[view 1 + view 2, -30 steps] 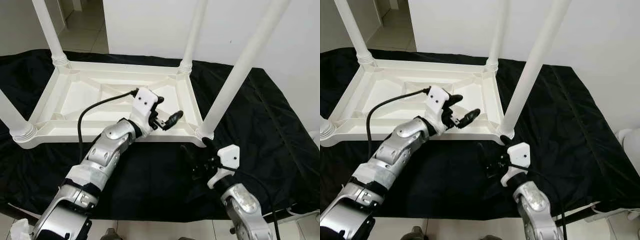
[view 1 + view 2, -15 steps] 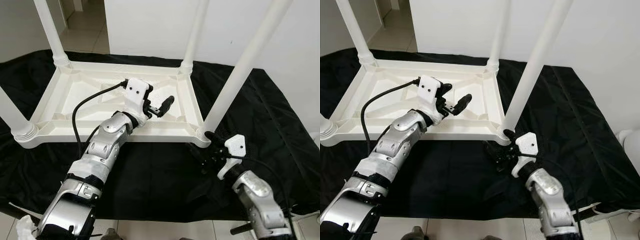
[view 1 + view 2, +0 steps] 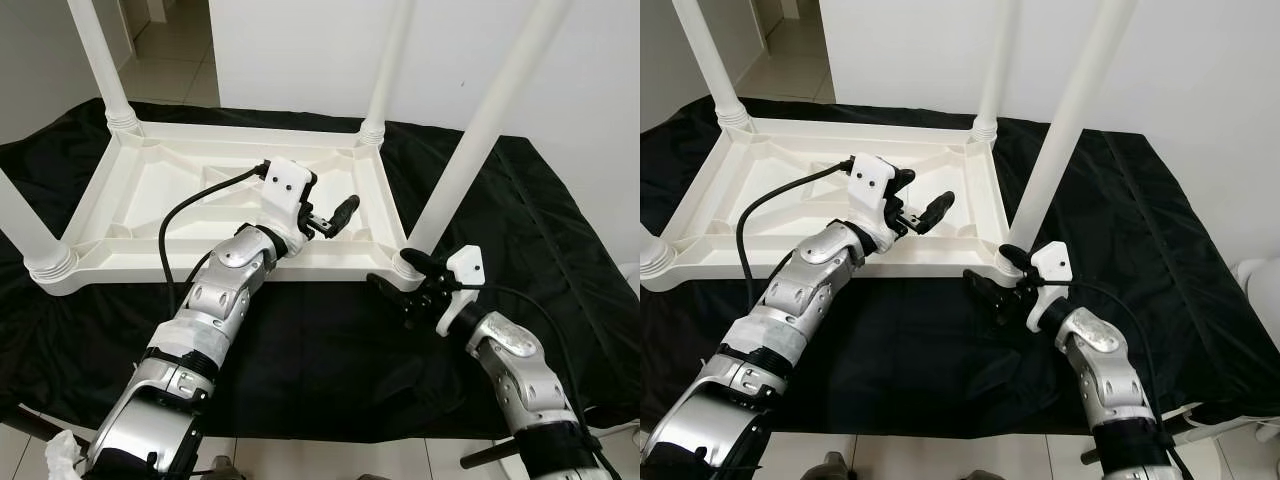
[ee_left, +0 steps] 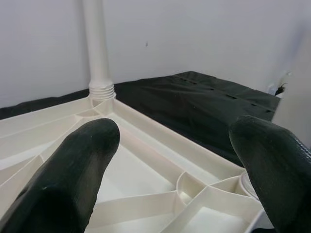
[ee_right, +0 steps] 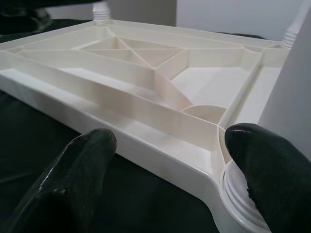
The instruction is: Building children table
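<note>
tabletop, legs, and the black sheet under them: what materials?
Tabletop: looks like moulded white plastic, semi-gloss; ribbed underside, one-piece webbing. Legs: likely the same plastic, smooth tubes with threaded collars. Black sheet: seems thin fabric with a slight sheen; it creases and folds.

Right gripper (image 3: 398, 278): moved over the last second from the black cloth (image 3: 300, 350) in front of the upturned white table (image 3: 150, 190) up to its near right corner, fingers now spread on either side of that corner at the base of the near right leg (image 3: 480, 130). Left gripper (image 3: 330, 215): moved from the table's front rail farther in over the ribbed underside, then partway back toward the right end, fingers apart.
</note>
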You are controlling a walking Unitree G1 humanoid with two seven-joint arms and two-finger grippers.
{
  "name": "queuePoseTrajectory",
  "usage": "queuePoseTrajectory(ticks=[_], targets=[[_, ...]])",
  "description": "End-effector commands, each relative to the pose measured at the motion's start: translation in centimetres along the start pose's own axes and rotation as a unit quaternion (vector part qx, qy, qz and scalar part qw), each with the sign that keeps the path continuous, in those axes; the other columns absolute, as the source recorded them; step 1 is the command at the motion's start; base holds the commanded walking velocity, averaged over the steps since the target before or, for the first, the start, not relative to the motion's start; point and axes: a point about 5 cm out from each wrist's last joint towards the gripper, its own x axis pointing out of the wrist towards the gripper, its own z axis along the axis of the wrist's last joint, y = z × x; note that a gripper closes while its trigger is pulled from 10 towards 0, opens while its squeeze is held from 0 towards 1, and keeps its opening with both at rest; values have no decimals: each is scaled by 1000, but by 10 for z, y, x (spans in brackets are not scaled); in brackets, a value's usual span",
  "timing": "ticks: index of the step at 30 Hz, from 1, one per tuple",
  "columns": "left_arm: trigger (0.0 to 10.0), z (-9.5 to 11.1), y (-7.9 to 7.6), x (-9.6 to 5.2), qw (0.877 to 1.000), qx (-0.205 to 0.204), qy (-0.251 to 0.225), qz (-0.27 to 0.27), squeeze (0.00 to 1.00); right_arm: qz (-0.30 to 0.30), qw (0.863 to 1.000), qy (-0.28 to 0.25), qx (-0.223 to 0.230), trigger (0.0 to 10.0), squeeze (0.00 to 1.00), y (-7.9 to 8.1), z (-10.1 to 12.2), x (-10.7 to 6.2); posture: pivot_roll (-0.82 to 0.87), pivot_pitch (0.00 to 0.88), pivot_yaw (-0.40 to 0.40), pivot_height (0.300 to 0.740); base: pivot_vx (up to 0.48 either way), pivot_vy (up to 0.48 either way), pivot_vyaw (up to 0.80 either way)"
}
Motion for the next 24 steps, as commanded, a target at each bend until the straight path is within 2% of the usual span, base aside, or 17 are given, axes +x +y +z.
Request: queuePoseTrajectory(ticks=[1,4,11,19,21,24], targets=[[10000,-1,-2,0,1000,5,3,16,0,-39,999,-15,1,10000,0,-12,3,-2,34,0,-58,740,0,0,0],[10000,-1,-3,0,1000,4,2,15,0,-49,999,-16,3,10000,0,-14,3,-4,34,0,-57,740,0,0,0],[10000,-6,-6,-2,1000,17,11,2,0,-124,992,-26,-1,10000,0,-34,1,-22,28,0,-55,740,0,0,0],[10000,-11,-9,-3,999,31,26,-10,0,-225,974,-35,-16,10000,0,-64,1,-43,13,0,-45,740,0,0,0],[10000,-13,-10,-3,999,41,31,-16,0,-259,965,-35,-19,10000,0,-73,1,-51,14,0,-44,740,0,0,0],[10000,-15,-11,-4,998,48,36,-19,0,-282,959,-31,-24,10000,0,-78,-1,-56,14,0,-43,740,0,0,0]])
